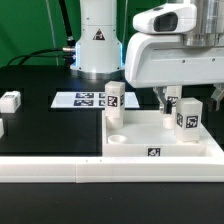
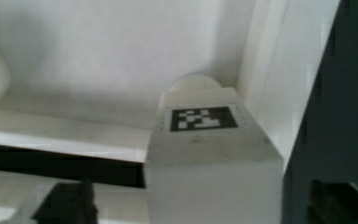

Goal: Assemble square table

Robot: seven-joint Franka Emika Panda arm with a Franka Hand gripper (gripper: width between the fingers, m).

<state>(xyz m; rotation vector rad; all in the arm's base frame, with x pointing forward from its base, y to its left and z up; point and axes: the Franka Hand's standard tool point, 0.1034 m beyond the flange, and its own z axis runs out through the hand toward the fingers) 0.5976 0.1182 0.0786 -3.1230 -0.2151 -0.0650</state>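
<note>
**Exterior and wrist views, square-table assembly.** The white square panel (image 1: 150, 140) of the table lies flat on the black tabletop (image 1: 40, 125), toward the exterior view's right. Its raised rim carries a black-and-white tag on the near edge. A round hole (image 1: 119, 139) sits open in the near corner on the exterior view's left.

Three leg blocks stand upright on the panel:
- The corner leg block (image 1: 114, 100) stands at the far corner on the exterior view's left.
- The front leg block (image 1: 187, 117) stands toward the exterior view's right, its tag facing the camera.
- The third leg block (image 1: 173, 99) stands just behind the front one.

The gripper (image 1: 168, 101) hangs directly over the front leg block with its fingers (image 2: 332, 160) apart, one on either side of it. The wrist view shows the block's tagged end between them. Whether either finger touches the block cannot be told.

A loose leg block (image 1: 10, 101) rests on the tabletop at the exterior view's left, well apart from the panel. A further block, nearer the camera, is cut off by the picture's edge.

The marker board (image 1: 85, 100) lies flat between the loose leg block and the panel, in front of the robot base (image 1: 97, 45). The long white border rail (image 1: 55, 168) runs along the near side, just beside the panel's near edge.
</note>
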